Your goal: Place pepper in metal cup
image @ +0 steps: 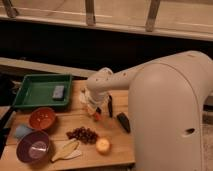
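Over the tabletop [117,150], the pincer [95,111] is part open and opening, gripping nothing; a blue-grey cup is showing at the left, by the bowls.

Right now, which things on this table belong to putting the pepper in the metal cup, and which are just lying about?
Job: pepper, near the end effector at mid-table; metal cup, at the left by the bowls.
Lying about: green tray, orange bowl, purple bowl, grapes, yellow ball.

The gripper [95,111] hangs over the tabletop [112,150] right of the tray [42,90]; the bowls [42,118] sit in front.
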Controlling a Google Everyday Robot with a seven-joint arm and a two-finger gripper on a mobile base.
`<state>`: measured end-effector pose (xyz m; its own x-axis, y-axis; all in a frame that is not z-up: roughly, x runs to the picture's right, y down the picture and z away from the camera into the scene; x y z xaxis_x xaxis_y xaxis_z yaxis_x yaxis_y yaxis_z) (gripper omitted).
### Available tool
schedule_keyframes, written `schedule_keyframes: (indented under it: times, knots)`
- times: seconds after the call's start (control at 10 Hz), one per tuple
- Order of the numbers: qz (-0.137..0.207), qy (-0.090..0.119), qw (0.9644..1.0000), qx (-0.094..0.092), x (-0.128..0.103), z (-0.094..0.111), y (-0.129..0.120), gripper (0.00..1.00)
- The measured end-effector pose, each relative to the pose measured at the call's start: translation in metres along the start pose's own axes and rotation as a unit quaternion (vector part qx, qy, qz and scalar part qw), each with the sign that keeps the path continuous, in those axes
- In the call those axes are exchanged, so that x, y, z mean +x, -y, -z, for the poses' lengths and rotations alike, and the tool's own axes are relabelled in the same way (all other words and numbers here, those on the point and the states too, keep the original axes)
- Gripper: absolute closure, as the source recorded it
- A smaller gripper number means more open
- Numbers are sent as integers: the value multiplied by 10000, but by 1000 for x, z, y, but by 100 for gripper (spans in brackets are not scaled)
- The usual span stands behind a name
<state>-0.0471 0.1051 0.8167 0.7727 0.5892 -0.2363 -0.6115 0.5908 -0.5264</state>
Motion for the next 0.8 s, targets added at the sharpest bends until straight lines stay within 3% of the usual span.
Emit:
schedule_keyframes:
  times: [0.3, 0.6, 0.8]
  knots:
    - [-65, 113, 9996, 262, -1, 25, 8, 48]
    - [-193, 251, 9965, 773, -3, 78, 29, 48]
    - [-321, 372, 9934, 1038, -2, 97, 40, 44]
